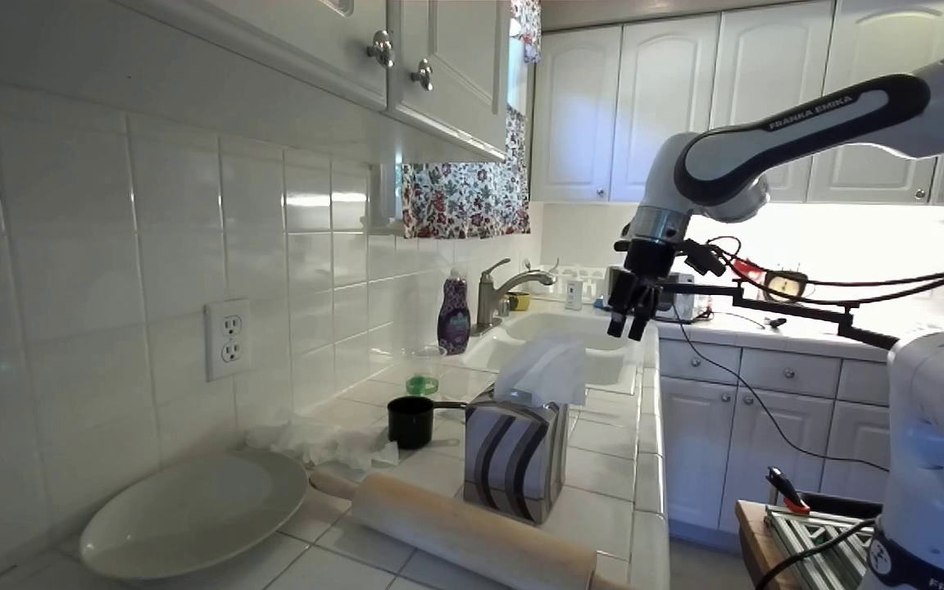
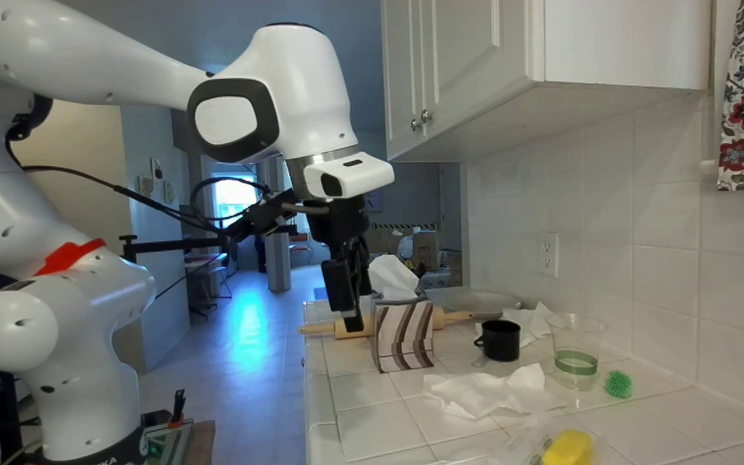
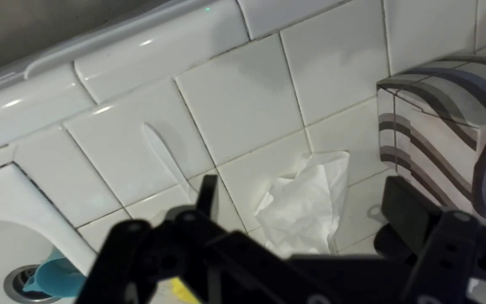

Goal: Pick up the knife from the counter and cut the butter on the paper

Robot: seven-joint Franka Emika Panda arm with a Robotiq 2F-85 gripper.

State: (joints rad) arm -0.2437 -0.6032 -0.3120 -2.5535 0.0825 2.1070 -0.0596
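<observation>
A white knife (image 3: 163, 152) lies on the white tiled counter (image 3: 247, 101) in the wrist view, its handle end partly hidden by the gripper. A yellow block, the butter (image 2: 568, 449), sits on clear or pale wrapping at the bottom of an exterior view; a corner of it (image 3: 184, 291) shows behind the gripper in the wrist view. A crumpled white paper (image 2: 488, 391) lies farther along the counter; in the wrist view it (image 3: 306, 207) shows between the fingers. My gripper (image 3: 306, 190) is open and empty, above the counter; it shows in both exterior views (image 1: 628, 325) (image 2: 358, 310).
A striped tissue box (image 2: 403, 336) stands close to the gripper. Nearby are a black cup (image 2: 500, 340), a clear cup (image 2: 575, 352) and a green spiky ball (image 2: 618, 384). A rolling pin (image 1: 472, 524) and plate (image 1: 193, 516) lie beyond. The sink holds a blue cup (image 3: 57, 276).
</observation>
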